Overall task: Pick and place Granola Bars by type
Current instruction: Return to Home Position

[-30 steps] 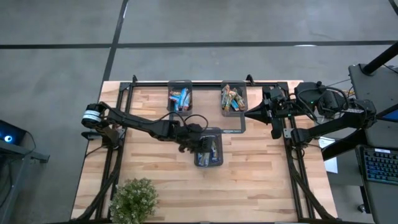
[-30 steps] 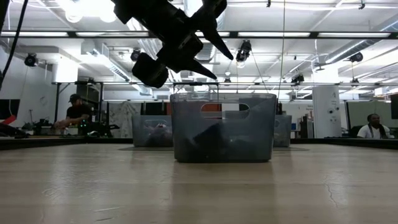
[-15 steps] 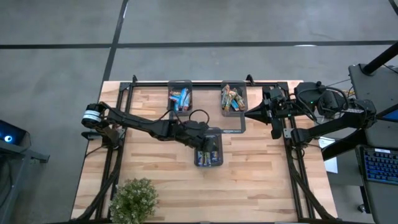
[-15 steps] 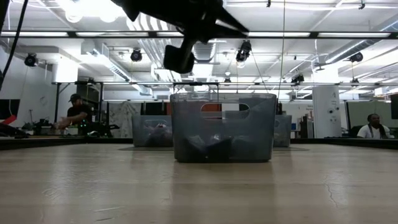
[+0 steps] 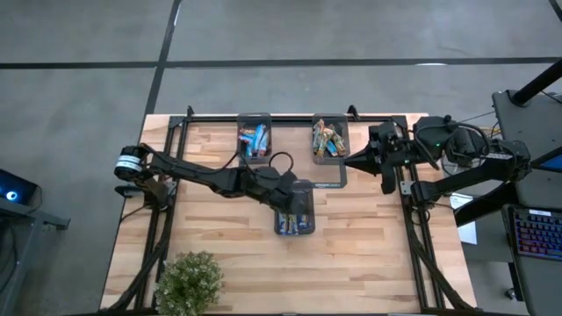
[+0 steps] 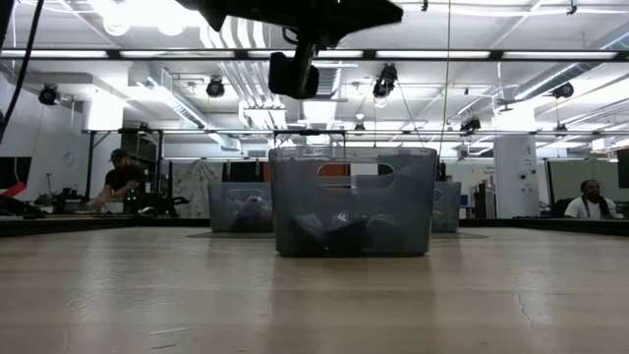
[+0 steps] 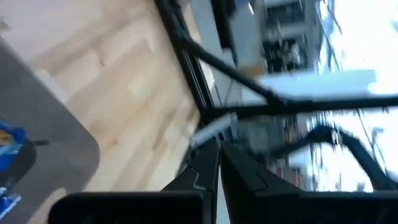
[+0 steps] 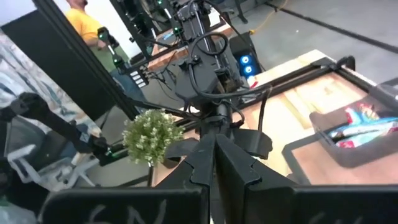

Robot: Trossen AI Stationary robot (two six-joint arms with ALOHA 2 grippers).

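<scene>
Left claw (image 5: pixel 299 187): fingers pressed together, nothing between them. It hangs over the far rim of a dark grey rectangular plastic bin (image 5: pixel 311 230). Inside, just below and nearward of the claw, we see slim shiny light-blue wrapped granola bars (image 5: pixel 296 218). In the low view this bin (image 6: pixel 295 197) is smoky and see-through, with a handle slot in its wall, and the claw (image 6: pixel 388 15) sits well clear above the rim.

Right claw (image 5: pixel 348 161): fingers together, empty, at the table's right side, its tip aimed toward the left claw. Just beside its tip, a second dark grey bin (image 5: pixel 342 140) holds yellow-brown and green bars (image 5: pixel 327 138). Farther past that, a third dark grey bin (image 5: pixel 241 140) holds red and blue bars (image 5: pixel 253 139).

A dark strip with pale print (image 5: pixel 327 186) lies between the two claws at the first bin's far rim. We find the print too small to read, and the wrapper print likewise.
</scene>
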